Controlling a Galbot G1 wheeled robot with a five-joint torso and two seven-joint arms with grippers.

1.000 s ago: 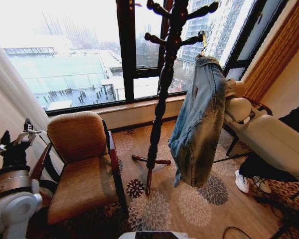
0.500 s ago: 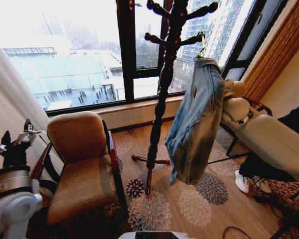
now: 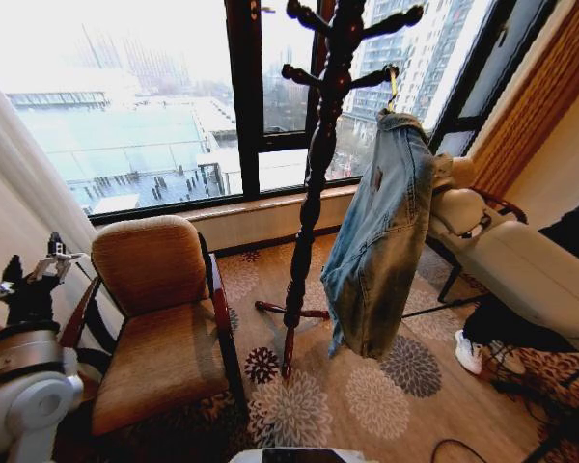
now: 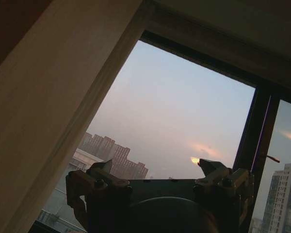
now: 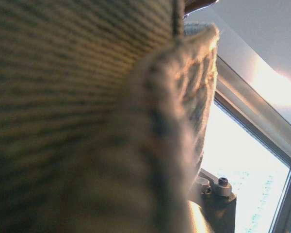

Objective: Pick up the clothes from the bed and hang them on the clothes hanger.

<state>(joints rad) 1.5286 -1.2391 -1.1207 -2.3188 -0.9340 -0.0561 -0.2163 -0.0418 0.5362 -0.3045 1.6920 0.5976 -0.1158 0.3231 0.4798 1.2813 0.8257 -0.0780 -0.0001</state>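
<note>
Head view: nearest us, our left gripper (image 3: 34, 265) is parked low at left beside the armchair (image 3: 159, 328), fingers spread and empty. Farther off, the denim jacket (image 3: 381, 241) hangs from the coat stand (image 3: 318, 145). We cannot tell our right gripper's state behind the jacket.

Head view: I look forward and down at the window (image 3: 164, 116) corner, my left claw (image 3: 29, 275) low on my left.
Left wrist view: behind my left claw (image 4: 157, 174), facing up at the window (image 4: 184, 121).
Right wrist view: pressed against denim jacket (image 5: 77, 116), window (image 5: 242, 189) beyond.
</note>
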